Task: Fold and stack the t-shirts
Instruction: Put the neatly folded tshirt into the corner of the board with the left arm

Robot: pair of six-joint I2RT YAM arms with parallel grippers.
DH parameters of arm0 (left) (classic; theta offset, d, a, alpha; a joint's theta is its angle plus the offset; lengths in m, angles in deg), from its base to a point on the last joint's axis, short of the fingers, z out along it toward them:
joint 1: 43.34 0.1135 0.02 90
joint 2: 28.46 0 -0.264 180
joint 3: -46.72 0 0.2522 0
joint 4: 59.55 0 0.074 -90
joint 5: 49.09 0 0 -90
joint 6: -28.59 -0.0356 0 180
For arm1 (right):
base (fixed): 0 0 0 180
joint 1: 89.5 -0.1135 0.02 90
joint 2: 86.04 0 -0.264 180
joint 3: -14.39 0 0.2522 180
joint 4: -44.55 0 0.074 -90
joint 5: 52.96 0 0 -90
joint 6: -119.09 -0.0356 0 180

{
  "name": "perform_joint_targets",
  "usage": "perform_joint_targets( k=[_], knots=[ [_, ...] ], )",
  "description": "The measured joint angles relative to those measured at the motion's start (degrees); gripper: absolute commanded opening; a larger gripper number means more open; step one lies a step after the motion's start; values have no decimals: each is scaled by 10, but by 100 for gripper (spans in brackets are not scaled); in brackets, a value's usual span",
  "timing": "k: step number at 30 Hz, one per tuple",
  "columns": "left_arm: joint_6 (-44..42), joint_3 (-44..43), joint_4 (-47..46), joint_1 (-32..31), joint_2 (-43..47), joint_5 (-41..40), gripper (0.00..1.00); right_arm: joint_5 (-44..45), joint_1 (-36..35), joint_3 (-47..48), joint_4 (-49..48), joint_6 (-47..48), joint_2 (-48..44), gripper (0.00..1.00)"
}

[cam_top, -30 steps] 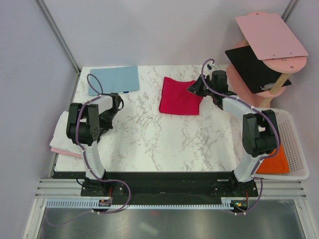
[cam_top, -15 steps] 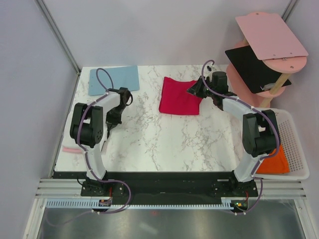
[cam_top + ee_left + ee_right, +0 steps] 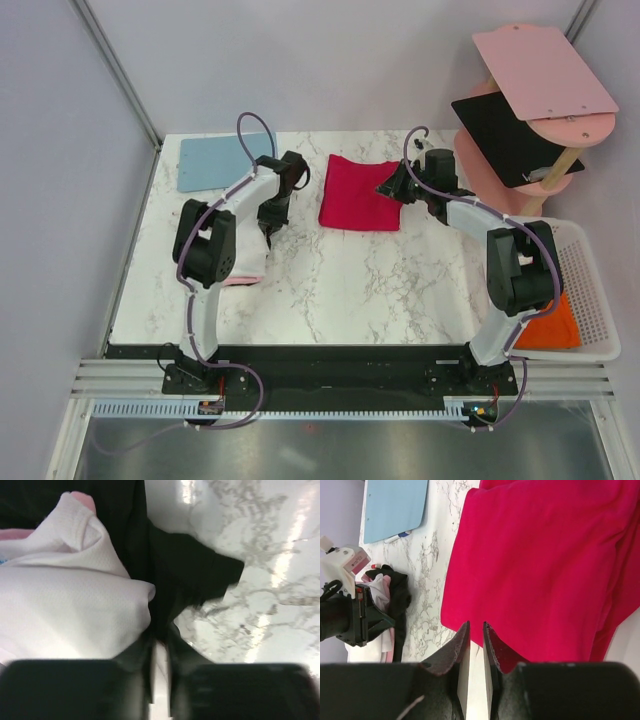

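A folded crimson red t-shirt [image 3: 360,192] lies flat at the back middle of the table; it also shows in the right wrist view [image 3: 540,565]. My right gripper [image 3: 387,186] [image 3: 476,627] hovers at its right edge, jaws nearly closed and empty. My left gripper [image 3: 269,222] [image 3: 160,640] is shut on a white t-shirt [image 3: 70,605] bundled with a pale pink one [image 3: 82,500]. That cloth trails below the arm [image 3: 247,263], left of the red shirt. An orange t-shirt [image 3: 549,325] lies in the white basket [image 3: 590,290] at the right.
A flat light-blue board [image 3: 215,160] lies at the back left corner. A stand with rigid pink [image 3: 540,65] and black [image 3: 505,125] panels rises at the back right. The basket sits along the table's right edge.
My left arm has swung from the table's left edge to the right and toward the back, dragging the white and pink shirts with it. The right arm has barely moved.
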Motion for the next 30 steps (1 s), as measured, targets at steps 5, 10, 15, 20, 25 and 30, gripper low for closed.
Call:
perform_joint_targets(
  k=[5,10,15,20,25,30],
  knots=[
    [6,-10,-9,-22,17,24,55,0,0,-6,7,2,-1,23],
    [6,3,-57,-43,98,80,69,0,0,-7,10,5,-1,23],
    [8,3,-154,-23,153,200,70,0,1,-9,12,10,-1,24],
    [32,-43,-242,26,75,354,93,0,3,-21,23,16,-5,24],
    [55,-75,-283,44,-42,432,97,1,12,-35,34,25,-24,24],
    [75,-76,-295,40,-78,474,99,1,21,-39,38,31,-42,25]
  ],
)
